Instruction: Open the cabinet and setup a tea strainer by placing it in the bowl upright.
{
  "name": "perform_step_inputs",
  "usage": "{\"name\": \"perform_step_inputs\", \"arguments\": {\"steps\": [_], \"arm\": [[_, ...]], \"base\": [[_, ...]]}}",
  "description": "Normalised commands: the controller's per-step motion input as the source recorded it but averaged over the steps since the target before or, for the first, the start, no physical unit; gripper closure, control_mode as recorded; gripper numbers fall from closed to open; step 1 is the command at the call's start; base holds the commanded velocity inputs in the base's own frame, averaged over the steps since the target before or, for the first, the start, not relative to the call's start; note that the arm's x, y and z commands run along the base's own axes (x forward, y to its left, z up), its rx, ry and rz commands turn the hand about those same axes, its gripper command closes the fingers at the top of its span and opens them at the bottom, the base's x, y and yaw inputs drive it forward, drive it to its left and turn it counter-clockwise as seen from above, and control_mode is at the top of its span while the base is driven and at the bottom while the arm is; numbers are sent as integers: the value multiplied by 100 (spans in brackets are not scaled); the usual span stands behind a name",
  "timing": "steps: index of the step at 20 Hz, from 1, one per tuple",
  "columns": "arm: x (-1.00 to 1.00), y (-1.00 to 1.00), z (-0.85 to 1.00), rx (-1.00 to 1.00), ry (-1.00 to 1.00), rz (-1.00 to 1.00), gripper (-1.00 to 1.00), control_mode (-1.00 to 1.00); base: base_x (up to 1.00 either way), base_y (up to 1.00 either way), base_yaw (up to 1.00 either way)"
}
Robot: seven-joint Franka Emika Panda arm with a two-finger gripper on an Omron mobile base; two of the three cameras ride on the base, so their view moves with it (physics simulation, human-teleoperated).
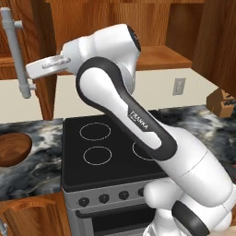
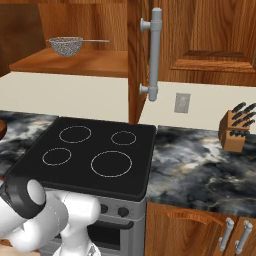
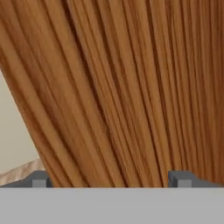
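Both doors of the cabinet (image 2: 75,62) stand swung out. On its shelf rests the tea strainer (image 2: 65,46), basket up, with its thin handle pointing right. The left door (image 1: 45,94) carries a grey bar handle (image 1: 16,50), and the right door (image 2: 134,60) carries its own handle (image 2: 155,55). My gripper (image 1: 29,70) is raised at the left door, close to its wood. In the hand view the gripper (image 3: 111,180) is open, with only wood grain ahead of it. The dark wooden bowl (image 1: 11,148) sits on the marble counter at the far left.
A black stovetop (image 2: 92,150) lies below the cabinet, and marble counter (image 2: 200,160) runs on both sides. A knife block (image 2: 236,130) stands at the right by the wall. My own arm (image 1: 138,124) crosses over the stove.
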Motion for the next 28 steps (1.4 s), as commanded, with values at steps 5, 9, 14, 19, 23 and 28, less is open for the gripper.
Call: {"name": "perform_step_inputs", "arguments": {"steps": [5, 9, 14, 19, 23, 28], "arm": [[0, 38, 2, 0, 0, 0, -100, -100], [0, 4, 2, 0, 0, 0, -100, -100], [-1, -3, 0, -3, 0, 0, -100, -100], [-18, -20, 1, -2, 0, 0, -100, -100], [-45, -26, 16, 0, -1, 0, -100, -100], [-62, -27, 16, 0, -2, 0, -100, -100]], "base": [[0, 0, 0], [0, 0, 0], [0, 0, 0], [0, 0, 0], [0, 0, 0], [0, 0, 0]]}}
